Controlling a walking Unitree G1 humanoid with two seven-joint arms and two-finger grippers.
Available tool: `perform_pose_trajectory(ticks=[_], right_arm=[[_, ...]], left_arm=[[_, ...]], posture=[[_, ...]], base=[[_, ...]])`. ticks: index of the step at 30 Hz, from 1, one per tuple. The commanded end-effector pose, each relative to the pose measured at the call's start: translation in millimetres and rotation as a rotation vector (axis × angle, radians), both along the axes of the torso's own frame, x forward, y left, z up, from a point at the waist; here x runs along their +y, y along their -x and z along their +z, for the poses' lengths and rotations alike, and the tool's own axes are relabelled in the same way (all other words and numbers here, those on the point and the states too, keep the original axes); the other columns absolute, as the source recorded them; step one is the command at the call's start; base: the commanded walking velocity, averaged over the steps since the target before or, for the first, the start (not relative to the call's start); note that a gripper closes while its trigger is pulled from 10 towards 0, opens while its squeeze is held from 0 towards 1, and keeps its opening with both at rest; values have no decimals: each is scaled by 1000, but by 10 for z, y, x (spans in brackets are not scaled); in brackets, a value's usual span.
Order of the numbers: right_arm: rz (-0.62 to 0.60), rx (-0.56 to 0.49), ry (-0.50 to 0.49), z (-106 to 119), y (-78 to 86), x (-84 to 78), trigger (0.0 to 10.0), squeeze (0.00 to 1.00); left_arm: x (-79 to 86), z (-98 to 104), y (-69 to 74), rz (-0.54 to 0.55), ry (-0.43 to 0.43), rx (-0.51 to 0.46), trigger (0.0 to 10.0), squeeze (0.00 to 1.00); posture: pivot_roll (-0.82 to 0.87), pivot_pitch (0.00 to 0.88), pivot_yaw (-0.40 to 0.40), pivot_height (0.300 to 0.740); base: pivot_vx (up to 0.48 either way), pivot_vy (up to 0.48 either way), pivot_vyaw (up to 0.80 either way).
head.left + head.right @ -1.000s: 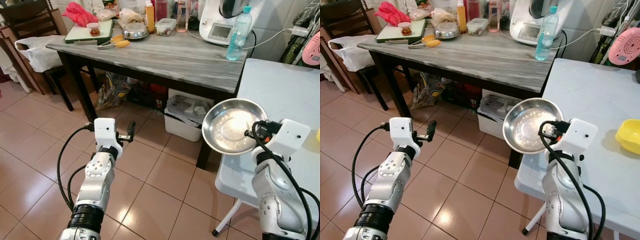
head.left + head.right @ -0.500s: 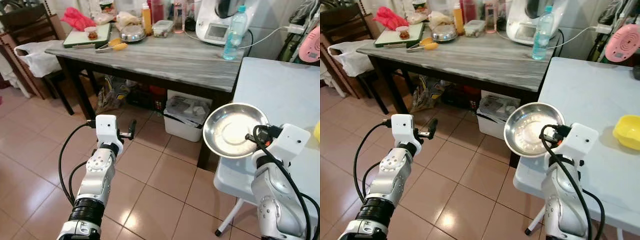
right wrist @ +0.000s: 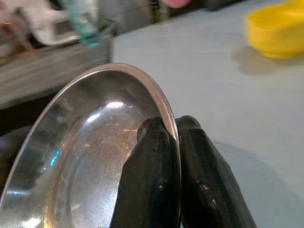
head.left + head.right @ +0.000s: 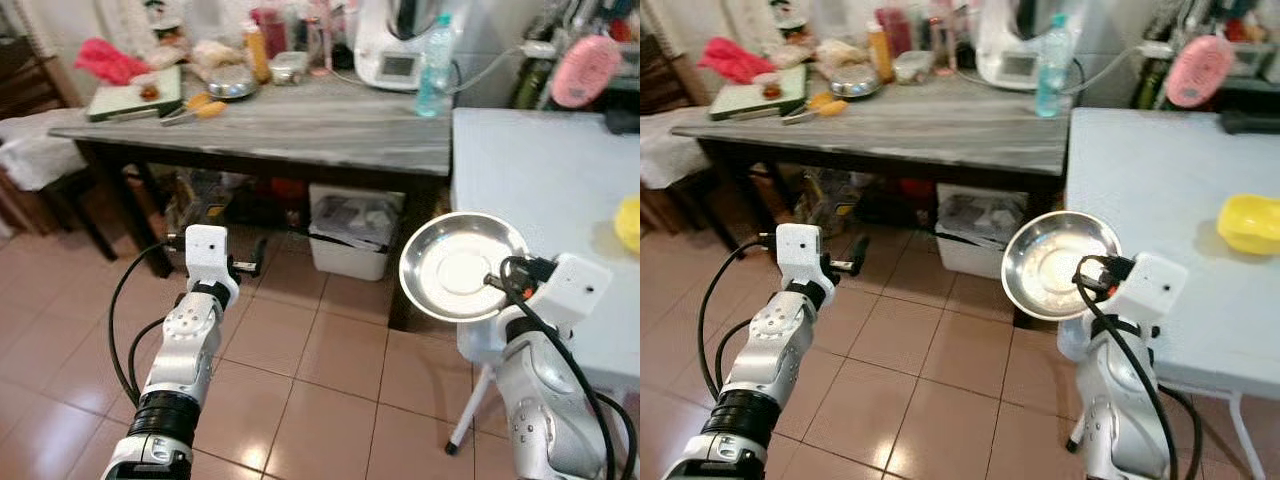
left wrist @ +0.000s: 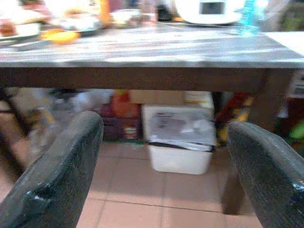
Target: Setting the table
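Tiled floor (image 4: 300, 400) takes the lower half of the head views. Grey wood-grain table (image 4: 300, 125) spans the upper left to centre, dark legs below. White table (image 4: 540, 180) occupies the right side, its near edge just beside the right arm. Under the grey table, centre frame: a white bin (image 4: 350, 235) with papers on top. On the grey table, along the far edge: a white kitchen appliance (image 4: 390, 45) at top centre, a clear water bottle (image 4: 430, 80) just right of it, a green cutting board (image 4: 130, 100) at upper left, a small steel pan (image 4: 230, 85) near it. Yellow bowl (image 4: 1250, 222) sits on the white table at the right edge. Steel bowl (image 4: 465, 265), right of centre, is held tilted in the air at the corner of the white table, not resting on it. Right tool (image 3: 173, 135) is clenched on the bowl's rim, one finger inside, one outside. Left tool (image 5: 164, 142) is released, fingers wide apart, out over the floor at lower left, facing the bin.
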State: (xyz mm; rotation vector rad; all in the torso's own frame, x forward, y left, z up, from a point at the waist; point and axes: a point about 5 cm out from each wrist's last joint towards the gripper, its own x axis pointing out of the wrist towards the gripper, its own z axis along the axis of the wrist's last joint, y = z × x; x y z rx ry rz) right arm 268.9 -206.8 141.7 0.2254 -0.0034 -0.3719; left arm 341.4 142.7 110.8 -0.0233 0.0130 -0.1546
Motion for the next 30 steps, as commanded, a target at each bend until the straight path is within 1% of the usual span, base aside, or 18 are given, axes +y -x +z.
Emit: perform_pose_trajectory(ticks=[1,8,13,22,25,27,30], right_arm=[[-9,-31,-4,61,6,11,10000,0],[-2,-32,-1,47,2,40,10000,0],[-6,-34,3,53,-3,26,10000,0],[-6,-38,13,66,-17,18,10000,0],[-5,-38,14,64,-25,26,10000,0],[-4,-39,14,62,-24,36,10000,0],[-2,-35,11,37,-13,45,10000,0]], left_arm=[[0,14,-13,-13,-19,-6,10000,0],[-29,11,-15,-31,-16,-11,10000,0],[-59,6,-11,-32,-13,-14,10000,0],[-63,-8,-11,-25,-5,-7,10000,0],[-54,3,-12,-25,-15,-20,10000,0],[-40,20,-7,-19,-29,-37,10000,0],[-61,25,9,-50,-11,-44,10000,0]], posture=[[-191,8,101,740],[-186,0,100,740],[-187,0,97,740],[-180,0,93,740],[-176,0,95,740],[-175,0,96,740],[-172,0,98,740]], base=[[0,480,-481],[0,480,-484],[0,480,-444],[0,480,0],[0,480,0],[0,262,0],[0,0,0]])
